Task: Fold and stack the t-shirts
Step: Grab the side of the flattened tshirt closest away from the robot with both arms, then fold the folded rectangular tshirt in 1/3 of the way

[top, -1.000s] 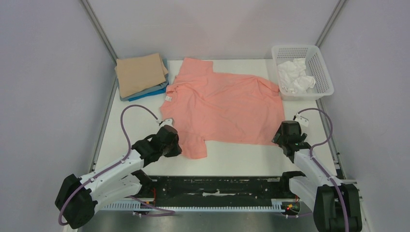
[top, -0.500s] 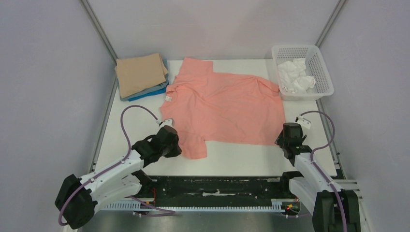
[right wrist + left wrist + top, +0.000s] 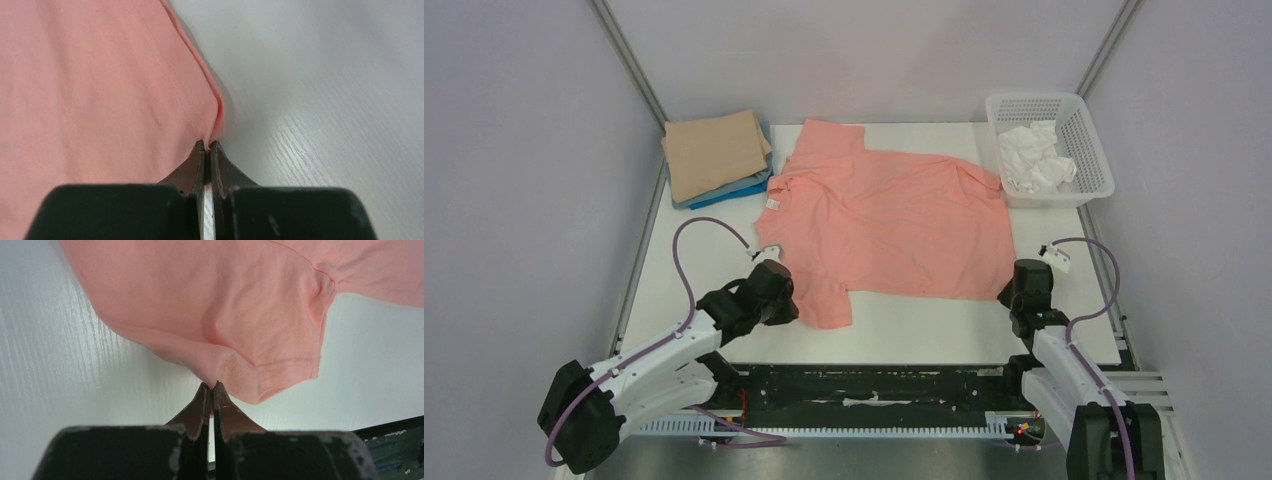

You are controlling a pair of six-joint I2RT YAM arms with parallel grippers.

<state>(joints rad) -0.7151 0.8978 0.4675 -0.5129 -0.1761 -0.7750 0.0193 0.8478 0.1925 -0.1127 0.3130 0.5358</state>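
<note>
The salmon-pink t-shirt (image 3: 889,225) lies spread flat on the white table (image 3: 904,335). Its collar points to the left and its bottom hem to the right. The left gripper (image 3: 213,386) sits at the near left of the shirt, jaws pressed together on the hemmed edge of the near sleeve (image 3: 260,365). The sleeve fans away from the fingertips and seems raised a little off the table there, though the wrist view does not make this certain. The right gripper (image 3: 207,144) is at the shirt's near right corner, also clamped tight on a pinch of cloth where the hem edge (image 3: 192,55) meets its tips. The body of the shirt spreads out to the left of that gripper.

At the far left corner lies a stack of folded t-shirts (image 3: 716,155), tan on top with grey and blue edges beneath, just beside the pink shirt's far sleeve. A white mesh basket (image 3: 1092,150) holding crumpled white cloth (image 3: 1032,158) stands at the far right.
</note>
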